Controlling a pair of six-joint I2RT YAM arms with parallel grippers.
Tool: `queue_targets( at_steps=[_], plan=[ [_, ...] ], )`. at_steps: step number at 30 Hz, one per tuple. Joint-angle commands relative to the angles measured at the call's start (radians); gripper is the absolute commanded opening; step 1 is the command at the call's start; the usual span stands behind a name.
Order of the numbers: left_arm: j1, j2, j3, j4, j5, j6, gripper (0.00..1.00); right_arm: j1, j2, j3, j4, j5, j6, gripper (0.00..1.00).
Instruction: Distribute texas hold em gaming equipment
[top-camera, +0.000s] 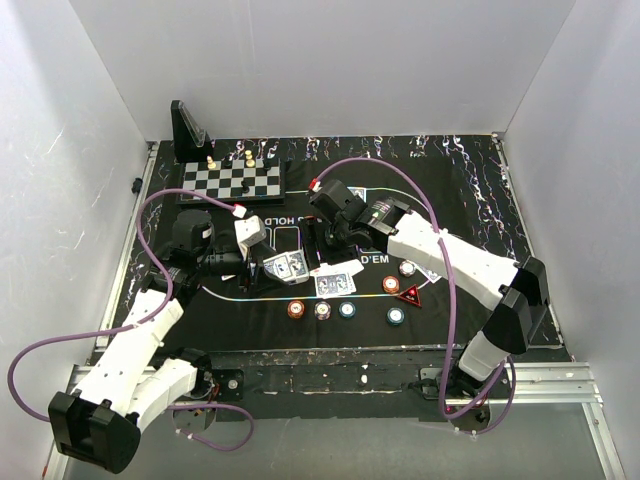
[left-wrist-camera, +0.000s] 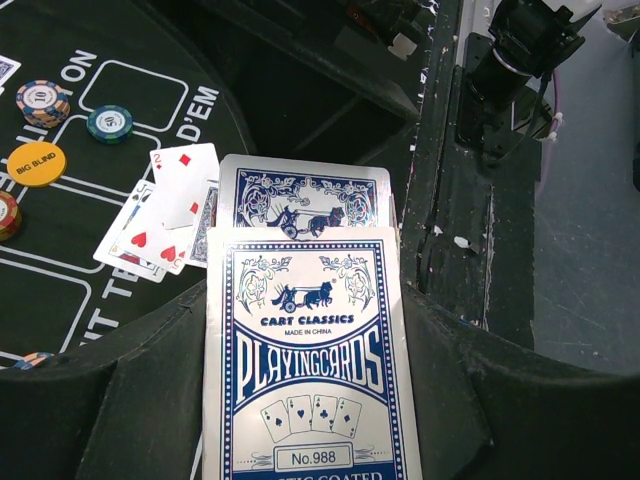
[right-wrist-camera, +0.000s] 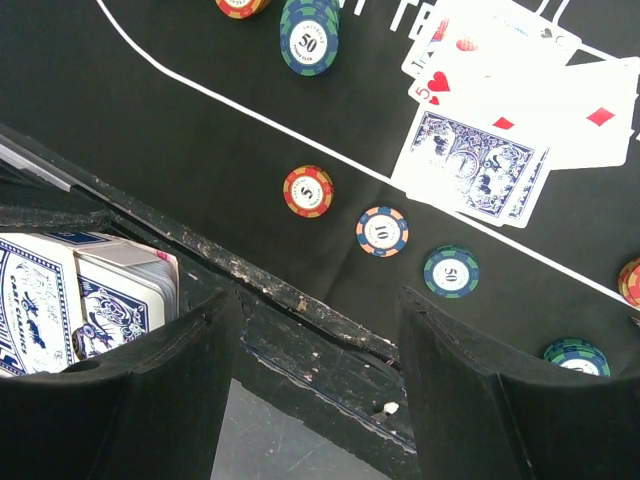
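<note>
Left fingers (left-wrist-camera: 125, 400): clamped on blue-and-white rectangular cardboard playing-card box (left-wrist-camera: 305, 390)
Box long axis: along fingers, top end outward
Right fingers (right-wrist-camera: 480, 400): apart

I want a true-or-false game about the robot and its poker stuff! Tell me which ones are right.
1. The left tool is holding a box of playing cards. True.
2. The right tool is squeezing a chip. False: it is open and holds nothing.
3. The yellow disc says DEALER. False: it says BIG BLIND.
4. A chessboard lies in the far left corner. True.
5. Every loose card lies face down. False: the two of diamonds shows its face.
</note>
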Motion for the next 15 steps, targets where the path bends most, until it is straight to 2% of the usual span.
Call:
queue_targets(
  at_steps=[1,4,7,9,12,15],
  plan=[
    [-0.001,-0.007,0.023,0.053,0.033,0.035,0.34,0.024,-0.018,0.022,0.040,-0.036,0.032,0.72],
    [-0.001,-0.008,0.033,0.023,0.039,0.065,0.33,-0.030,-0.070,-0.041,0.002,0.022,0.034,0.78],
    [0.001,-0.013,0.040,0.000,0.047,0.087,0.31,-0.131,-0.202,-0.173,0.079,-0.011,0.086,0.84],
    [0.001,-0.013,0.040,0.000,0.053,0.085,0.31,-0.209,-0.302,-0.263,0.180,-0.117,0.138,0.86],
    [-0.001,-0.008,0.042,0.001,0.062,0.079,0.31,-0.271,-0.437,-0.423,0.449,-0.278,0.253,0.88],
    [-0.001,-0.008,0.042,0.007,0.059,0.075,0.31,-0.280,-0.463,-0.472,0.621,-0.421,0.323,0.88]
  ],
)
